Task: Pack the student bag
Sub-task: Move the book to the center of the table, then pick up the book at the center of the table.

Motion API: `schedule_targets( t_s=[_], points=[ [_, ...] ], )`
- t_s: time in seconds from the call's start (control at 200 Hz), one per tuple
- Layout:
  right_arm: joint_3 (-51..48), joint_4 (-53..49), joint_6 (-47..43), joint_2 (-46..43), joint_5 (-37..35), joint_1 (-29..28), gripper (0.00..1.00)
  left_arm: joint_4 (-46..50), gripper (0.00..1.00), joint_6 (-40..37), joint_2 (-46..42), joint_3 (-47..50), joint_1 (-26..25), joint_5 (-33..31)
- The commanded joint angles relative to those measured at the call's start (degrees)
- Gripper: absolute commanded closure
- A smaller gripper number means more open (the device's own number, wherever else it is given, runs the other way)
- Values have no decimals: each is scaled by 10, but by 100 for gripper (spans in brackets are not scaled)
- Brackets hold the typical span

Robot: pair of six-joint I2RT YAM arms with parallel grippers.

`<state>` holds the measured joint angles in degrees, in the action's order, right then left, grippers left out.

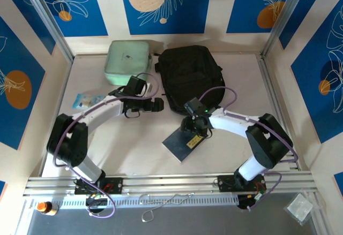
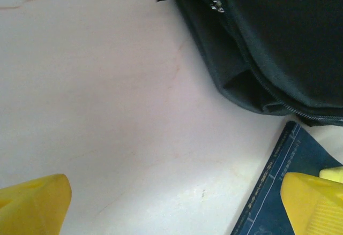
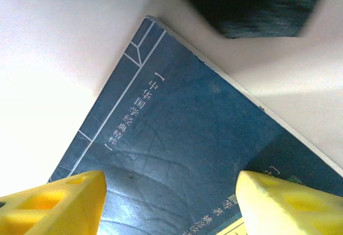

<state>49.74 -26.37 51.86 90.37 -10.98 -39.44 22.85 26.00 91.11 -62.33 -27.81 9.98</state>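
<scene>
Pale table, student bag just beyond right gripper

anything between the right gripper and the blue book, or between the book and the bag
Nothing visible. The right gripper has its open fingers over the blue book, and only bare table lies between the book and the student bag. The left gripper, open, sits beside the bag's near corner.
</scene>
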Motion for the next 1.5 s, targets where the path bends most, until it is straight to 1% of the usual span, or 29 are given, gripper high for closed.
schedule_targets(
  t_s=[0.0, 0.17, 0.285, 0.395, 0.49, 0.615, 0.75, 0.83, 0.95, 1.005, 1.13, 1.21, 1.345, 1.495],
  points=[
    [15, 26, -18, 41, 22, -37, 34, 10, 0, -2, -43, 30, 26, -34],
    [79, 60, -40, 102, 37, -68, 35, -5, 0, 8, -88, 77, 58, -20],
    [143, 63, -53, 160, 37, -81, 36, 0, 0, 9, -110, 97, 72, -18],
    [209, 48, -63, 215, 32, -85, 37, -1, 0, 15, -131, 118, 87, -13],
    [255, 43, -69, 245, 31, -83, 38, -2, 0, 22, -147, 133, 95, -6],
    [295, 36, -75, 243, 33, -76, 39, -1, 0, 40, -157, 147, 97, 17],
    [316, 6, -85, 209, 9, -67, 39, -33, 0, 77, -157, 151, 97, 102],
    [307, -8, -94, 182, -6, -59, 39, -46, 0, 109, -156, 151, 97, 130],
    [266, -24, -109, 147, -24, -47, 39, -57, 7, 160, -152, 171, 92, 137],
    [247, -32, -114, 137, -25, -41, 42, -68, 10, 186, -151, 188, 90, 138],
    [215, -46, -123, 123, -26, -34, 47, -136, 14, 241, -149, 240, 86, 148],
    [206, -52, -131, 122, -27, -33, 50, -145, 17, 245, -129, 240, 78, 158],
    [202, -54, -137, 135, -15, -33, 59, -144, 27, 243, -90, 230, 56, 151],
    [205, -53, -130, 151, -8, -33, 68, -149, 42, 242, -60, 225, 42, 144]
  ],
)
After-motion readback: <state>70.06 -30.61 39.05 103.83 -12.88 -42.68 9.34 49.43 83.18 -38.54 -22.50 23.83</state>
